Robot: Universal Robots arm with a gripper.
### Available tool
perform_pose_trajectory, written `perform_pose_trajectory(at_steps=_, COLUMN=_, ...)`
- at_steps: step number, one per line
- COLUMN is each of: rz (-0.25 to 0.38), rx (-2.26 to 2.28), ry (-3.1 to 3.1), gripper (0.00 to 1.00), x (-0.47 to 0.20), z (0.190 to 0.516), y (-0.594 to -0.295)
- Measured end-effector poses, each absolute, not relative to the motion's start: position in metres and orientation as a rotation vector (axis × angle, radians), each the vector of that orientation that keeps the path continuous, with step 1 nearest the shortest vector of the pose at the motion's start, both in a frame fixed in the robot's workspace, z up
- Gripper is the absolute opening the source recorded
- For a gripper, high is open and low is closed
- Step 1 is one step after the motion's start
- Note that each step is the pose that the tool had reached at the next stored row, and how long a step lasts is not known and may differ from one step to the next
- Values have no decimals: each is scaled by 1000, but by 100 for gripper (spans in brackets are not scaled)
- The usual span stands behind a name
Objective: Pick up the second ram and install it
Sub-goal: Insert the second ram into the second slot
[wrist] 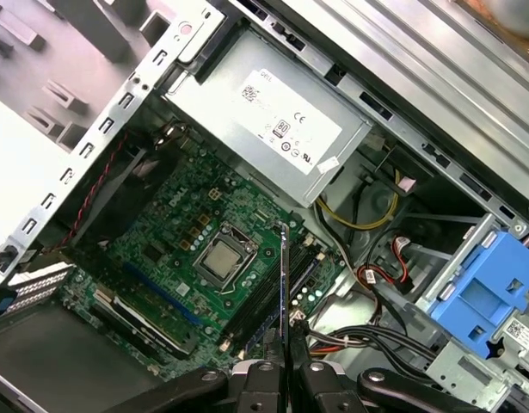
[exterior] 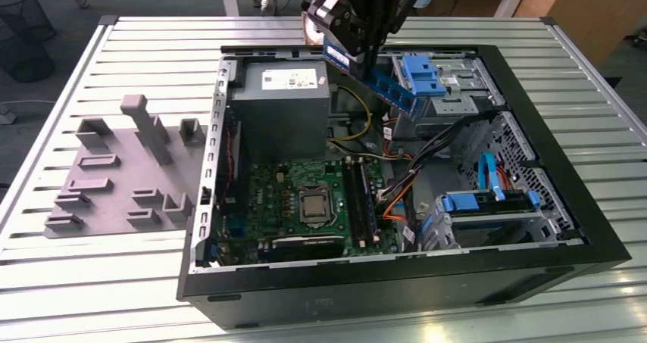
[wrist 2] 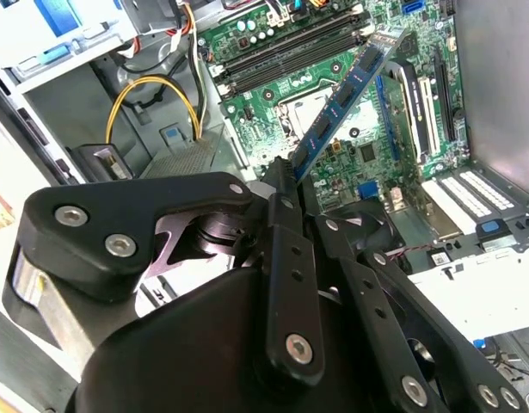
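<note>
The gripper (exterior: 356, 51) hangs over the open case (exterior: 566, 207), its fingers (wrist: 266, 379) closed on the middle of the ram (exterior: 396, 91), which slants down above the case interior, clear of the motherboard (exterior: 293, 184). In the first wrist view the ram (wrist: 283, 292) shows edge-on over the memory slots (wrist: 268, 301), between the processor socket (wrist: 217, 258) and a bundle of cables (wrist: 367, 284). The power supply (exterior: 278, 93) rises close beside the gripper, and blue drive brackets (exterior: 420, 74) stand on its other side. The case walls hem the space. A grey fixture plate (exterior: 121, 169) lies at the exterior view's left on the slatted metal table (exterior: 101, 282).
</note>
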State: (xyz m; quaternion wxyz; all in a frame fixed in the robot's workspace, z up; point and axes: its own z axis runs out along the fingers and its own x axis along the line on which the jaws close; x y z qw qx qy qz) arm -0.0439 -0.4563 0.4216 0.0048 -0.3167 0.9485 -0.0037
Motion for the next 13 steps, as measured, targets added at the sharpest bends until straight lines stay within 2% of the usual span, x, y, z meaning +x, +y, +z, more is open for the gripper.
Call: perform_pose_trajectory(at_steps=13, rz=-18, rx=-683, ry=3058, gripper=14, x=-44, z=420, y=-456)
